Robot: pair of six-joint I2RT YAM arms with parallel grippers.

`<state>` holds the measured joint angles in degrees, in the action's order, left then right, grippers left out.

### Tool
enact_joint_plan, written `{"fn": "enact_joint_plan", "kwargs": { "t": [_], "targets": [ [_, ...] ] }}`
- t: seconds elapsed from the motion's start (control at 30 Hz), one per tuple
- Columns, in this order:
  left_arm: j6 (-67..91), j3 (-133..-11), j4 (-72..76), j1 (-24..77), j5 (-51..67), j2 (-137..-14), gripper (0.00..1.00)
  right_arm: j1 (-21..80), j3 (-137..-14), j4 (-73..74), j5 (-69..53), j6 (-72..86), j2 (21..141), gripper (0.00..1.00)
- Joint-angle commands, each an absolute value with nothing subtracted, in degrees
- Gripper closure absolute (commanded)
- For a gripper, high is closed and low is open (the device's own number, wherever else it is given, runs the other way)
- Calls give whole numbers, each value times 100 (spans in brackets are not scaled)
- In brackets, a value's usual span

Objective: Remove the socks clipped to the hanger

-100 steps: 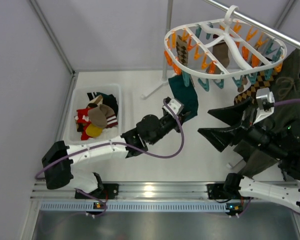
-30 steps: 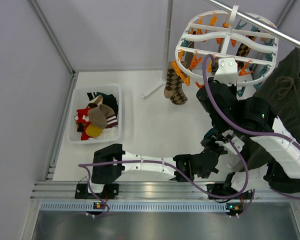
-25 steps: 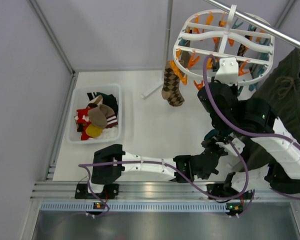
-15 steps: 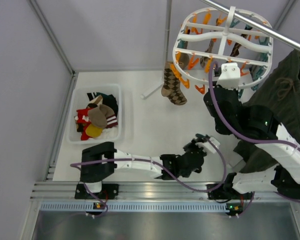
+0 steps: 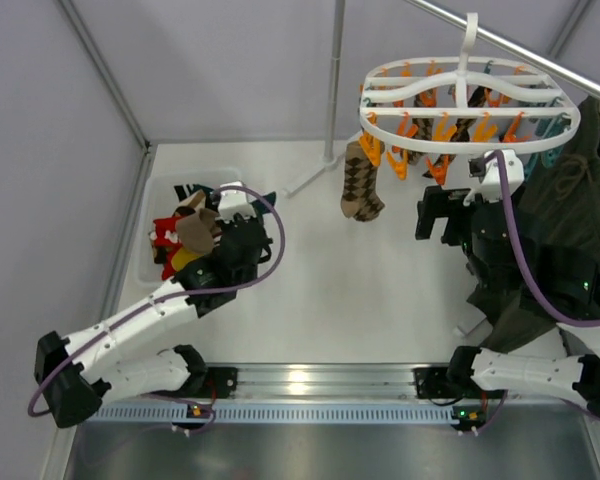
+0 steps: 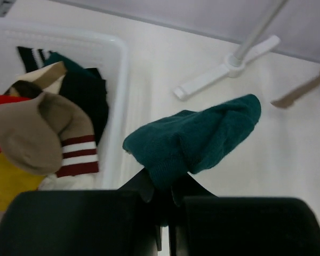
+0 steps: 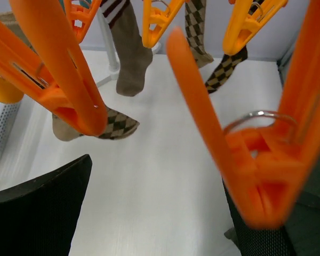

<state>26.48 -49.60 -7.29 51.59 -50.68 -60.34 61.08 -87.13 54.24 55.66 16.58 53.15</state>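
Left fingers pinch a teal sock over the worktop, just beside a white bin of socks. Right fingers are spread wide under the white hanger (an orange clip dangles above them). An argyle sock hangs clipped at the hanger's left edge.

Orange clips and hanging socks crowd ahead of the right tool; open room lies beneath, above the table.
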Motion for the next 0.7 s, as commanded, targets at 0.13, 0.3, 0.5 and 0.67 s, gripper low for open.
{"fn": "enact_joint_plan", "kwargs": {
  "t": [0.13,0.3,0.5,0.67],
  "targets": [
    [3585,-5536,-2538,3230,-4554,-5862,100,6047,-8377,4764,3932,1565,4633,1],
    [3569,-6019,-2900,1883,-3649,-6020,100,6038,-8034,4641,3411,1608,4061,0],
    [3287,-6758,-3208,766,-2972,-6679,100,6038,-7551,4491,3419,1617,3534,0],
    [3059,-7092,-3199,246,-2638,-7478,64,6047,-7392,4421,3340,1608,3261,1]
  ]
}}
